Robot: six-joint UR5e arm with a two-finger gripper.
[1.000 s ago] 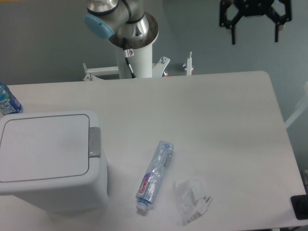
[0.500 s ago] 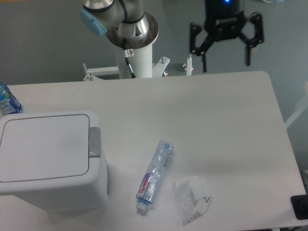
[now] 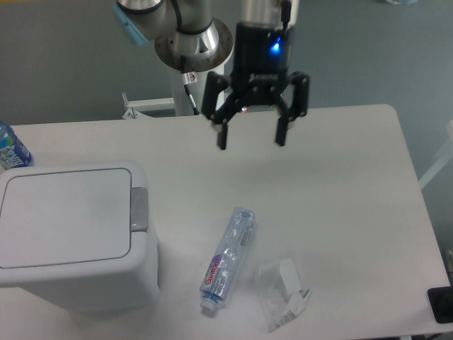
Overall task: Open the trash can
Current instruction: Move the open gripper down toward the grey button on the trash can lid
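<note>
Since the earlier frames, the gripper (image 3: 251, 139) has travelled from the upper right corner of the view down and to the left, and now hangs over the far middle part of the table (image 3: 340, 184), in front of the arm's white mounting column (image 3: 198, 88). Its black body points down at a slant, with a blue light glowing on the housing above the fingers. Both fingers (image 3: 221, 136) are spread wide apart with nothing between them, and their tips hover clear of the tabletop. The arm's upper joint with its light blue cap (image 3: 131, 25) sits at the top left of the column.

Nothing on the table has shifted in that time. The trash can (image 3: 71, 234) stands at the near left corner, well apart from the gripper, with its flat white lid down and the grey push-button tab (image 3: 139, 209) on its right edge. A clear plastic bottle (image 3: 228, 258) lies on its side just right of the can, cap end toward the near edge. A crumpled clear wrapper (image 3: 283, 294) rests near the bottle on its right. Part of a blue-labelled bottle (image 3: 10, 149) shows at the far left edge, behind the can. A dark object (image 3: 442, 304) sits at the near right corner.
</note>
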